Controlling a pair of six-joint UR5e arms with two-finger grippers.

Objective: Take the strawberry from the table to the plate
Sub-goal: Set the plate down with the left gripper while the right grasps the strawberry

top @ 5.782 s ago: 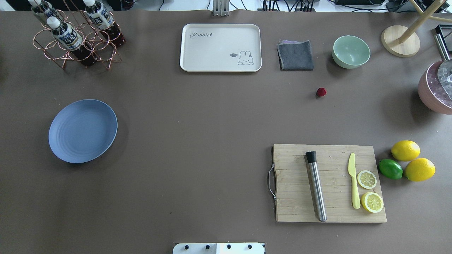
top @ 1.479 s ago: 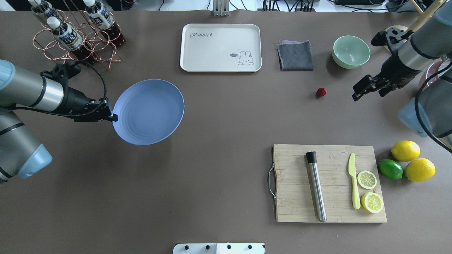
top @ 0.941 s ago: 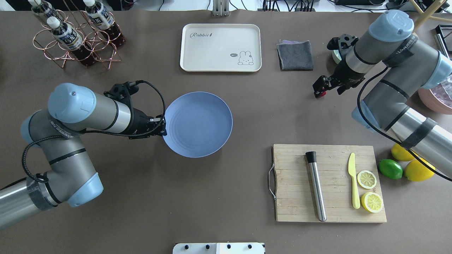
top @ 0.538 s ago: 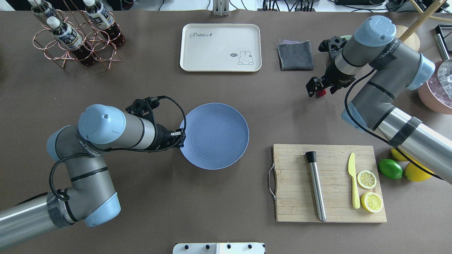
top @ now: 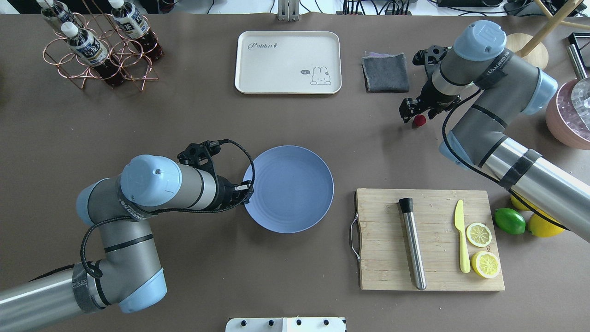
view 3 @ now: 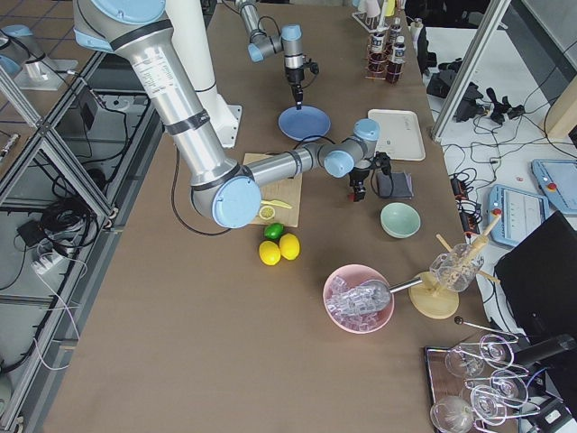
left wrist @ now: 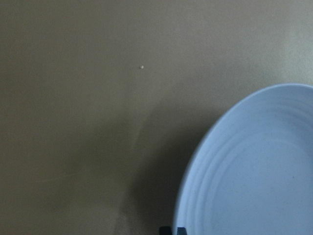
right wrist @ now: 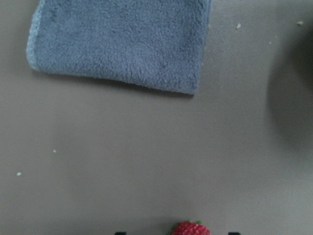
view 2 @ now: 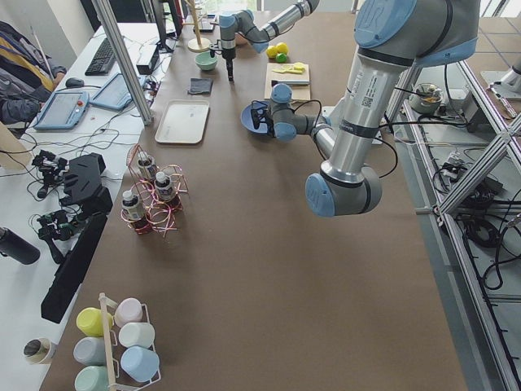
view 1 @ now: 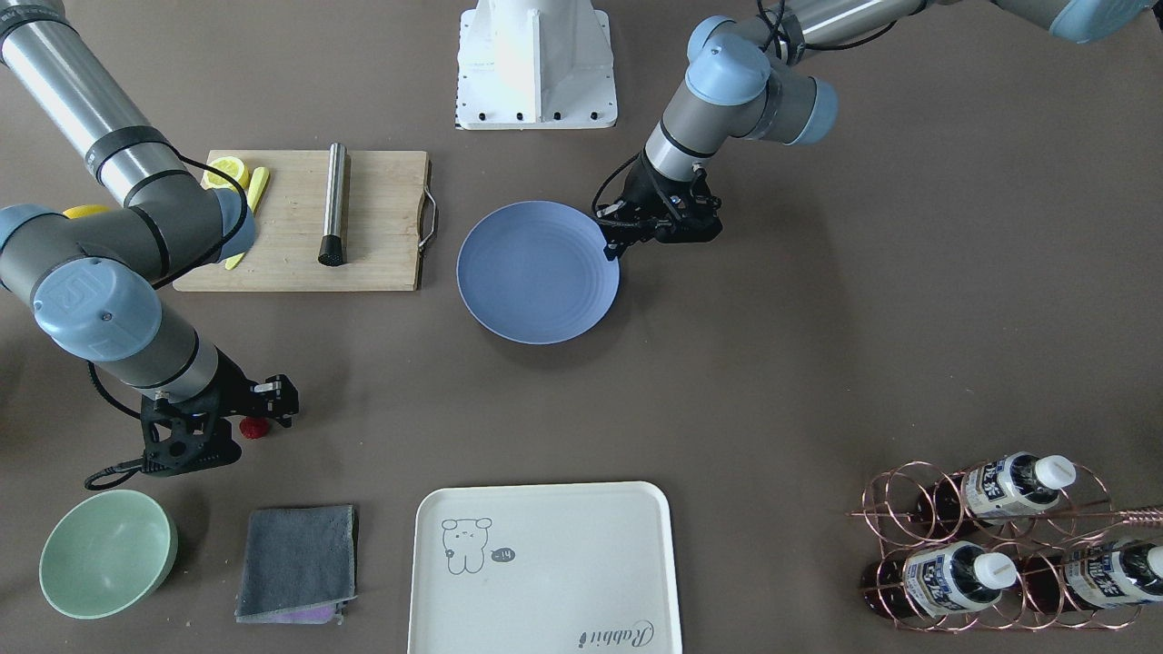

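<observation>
- The right gripper [top: 417, 116] hangs low over the table [top: 295, 124] with its jaws spread; the right wrist view shows the strawberry [top: 419, 121] lying on the table between the two fingertips, neither of them pressed against it
- The left gripper [top: 245, 193] is clamped onto the near rim of the plate [top: 295, 193], which reaches out ahead of its fingers, well apart from the right gripper
- Readable writing: "Rabbit" in script on the cream tray [top: 286, 69], beside a small rabbit drawing with a speech bubble; the tray lies far beyond the left gripper
- The bottle labels in the copper rack [top: 92, 50] and the lettering on the right arm's sleeve are too small to read
- A folded grey cloth [top: 386, 73] lies just beyond the right gripper; a mint bowl [view 1: 107, 552] sits close beside that gripper's wrist, hidden under the arm from overhead
- A wooden cutting board [top: 382, 258] lies robot-side of the right gripper, just beside the plate's far edge from the left gripper
</observation>
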